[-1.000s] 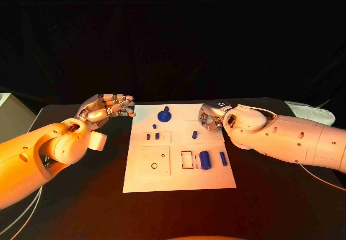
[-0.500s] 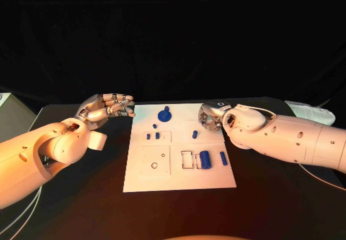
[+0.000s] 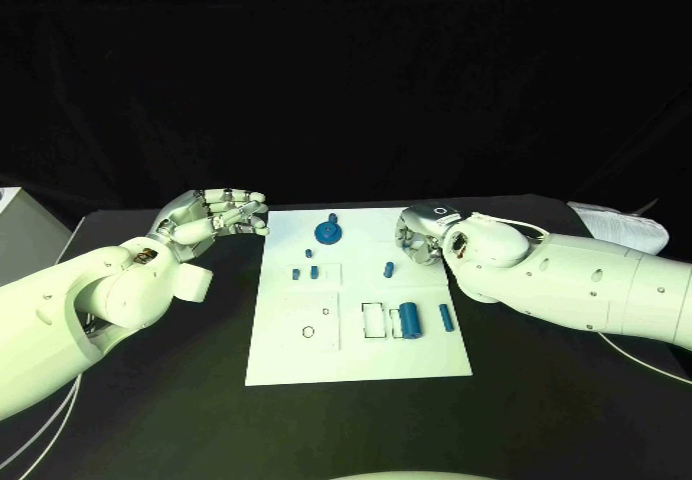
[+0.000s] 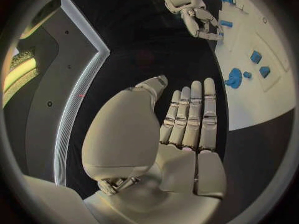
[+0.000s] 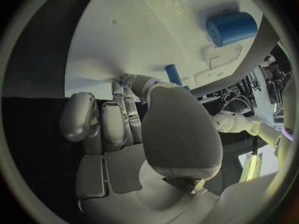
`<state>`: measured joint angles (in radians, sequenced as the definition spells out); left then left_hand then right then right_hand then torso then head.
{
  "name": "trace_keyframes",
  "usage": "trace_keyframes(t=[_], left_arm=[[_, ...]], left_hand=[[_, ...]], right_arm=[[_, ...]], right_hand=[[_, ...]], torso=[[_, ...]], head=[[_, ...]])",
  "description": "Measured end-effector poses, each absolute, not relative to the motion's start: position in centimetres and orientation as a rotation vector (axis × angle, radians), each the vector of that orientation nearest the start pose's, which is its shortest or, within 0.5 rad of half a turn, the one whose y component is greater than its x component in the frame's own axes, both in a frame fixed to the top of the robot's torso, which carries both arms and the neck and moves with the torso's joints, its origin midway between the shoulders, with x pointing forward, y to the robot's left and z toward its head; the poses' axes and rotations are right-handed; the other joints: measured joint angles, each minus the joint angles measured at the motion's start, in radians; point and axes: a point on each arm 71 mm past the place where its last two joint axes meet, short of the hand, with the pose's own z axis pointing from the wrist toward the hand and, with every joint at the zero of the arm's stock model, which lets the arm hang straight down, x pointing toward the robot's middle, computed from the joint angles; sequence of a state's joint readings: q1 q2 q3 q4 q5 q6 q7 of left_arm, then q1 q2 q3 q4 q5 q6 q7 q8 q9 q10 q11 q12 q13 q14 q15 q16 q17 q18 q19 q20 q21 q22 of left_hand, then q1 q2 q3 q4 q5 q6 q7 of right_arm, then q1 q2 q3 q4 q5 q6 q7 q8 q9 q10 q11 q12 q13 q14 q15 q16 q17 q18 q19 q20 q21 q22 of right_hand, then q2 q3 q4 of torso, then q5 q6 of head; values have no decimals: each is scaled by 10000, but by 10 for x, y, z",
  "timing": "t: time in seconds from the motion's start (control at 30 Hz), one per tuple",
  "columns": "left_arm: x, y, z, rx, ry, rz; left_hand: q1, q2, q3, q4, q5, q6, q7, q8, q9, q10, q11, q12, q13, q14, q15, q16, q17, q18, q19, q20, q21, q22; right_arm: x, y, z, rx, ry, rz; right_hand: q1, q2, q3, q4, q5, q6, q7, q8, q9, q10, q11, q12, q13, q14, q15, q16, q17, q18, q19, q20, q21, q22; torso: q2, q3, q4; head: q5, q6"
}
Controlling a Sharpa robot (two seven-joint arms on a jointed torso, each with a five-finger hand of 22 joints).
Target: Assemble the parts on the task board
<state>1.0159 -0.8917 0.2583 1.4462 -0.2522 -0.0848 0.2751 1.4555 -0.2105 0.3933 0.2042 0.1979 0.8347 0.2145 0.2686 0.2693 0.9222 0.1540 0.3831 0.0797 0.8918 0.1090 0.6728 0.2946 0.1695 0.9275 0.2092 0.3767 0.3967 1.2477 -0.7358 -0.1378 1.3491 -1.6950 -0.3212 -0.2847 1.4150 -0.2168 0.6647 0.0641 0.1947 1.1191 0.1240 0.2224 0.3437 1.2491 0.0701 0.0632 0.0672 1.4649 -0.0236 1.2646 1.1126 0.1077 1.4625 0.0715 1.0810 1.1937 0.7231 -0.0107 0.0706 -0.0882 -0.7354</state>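
The fingers [image 4: 190, 119] of the silver left hand [image 3: 214, 217] are raised and partly curled, holding nothing, beside the flat white task board [image 3: 289, 360]. The silver right hand [image 3: 420, 236] curls its fingers at the board's far right edge; whether they grip anything cannot be told. Small blue plastic parts [image 3: 410, 320] lie on the board.

Bare board [image 3: 361, 355] at lower centre lies open; upper edge is flanked by left hand [image 3: 216, 215] and right hand [image 3: 420, 240].
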Motion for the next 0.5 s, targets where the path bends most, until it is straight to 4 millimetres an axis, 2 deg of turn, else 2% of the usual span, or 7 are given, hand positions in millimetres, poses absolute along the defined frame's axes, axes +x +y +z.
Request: trace_keyframes(t=[0.5], left_arm=[[502,254,-170,-9719,14747,-15827]], left_hand=[[0,0,-29,-29,0,0,0,0,-8,-35,34,0,-8,7,8,0,7,0,-1,0,-39,-8]], right_arm=[[505,-205,-191,-2617,15520,3394]], right_hand=[[15,39,51,-33,-73,-1,0,27,57,27,26,11,10,0,1,120,136,1,0,0,303,219]], torso=[[-9,0,-13]], head=[[3,46]])
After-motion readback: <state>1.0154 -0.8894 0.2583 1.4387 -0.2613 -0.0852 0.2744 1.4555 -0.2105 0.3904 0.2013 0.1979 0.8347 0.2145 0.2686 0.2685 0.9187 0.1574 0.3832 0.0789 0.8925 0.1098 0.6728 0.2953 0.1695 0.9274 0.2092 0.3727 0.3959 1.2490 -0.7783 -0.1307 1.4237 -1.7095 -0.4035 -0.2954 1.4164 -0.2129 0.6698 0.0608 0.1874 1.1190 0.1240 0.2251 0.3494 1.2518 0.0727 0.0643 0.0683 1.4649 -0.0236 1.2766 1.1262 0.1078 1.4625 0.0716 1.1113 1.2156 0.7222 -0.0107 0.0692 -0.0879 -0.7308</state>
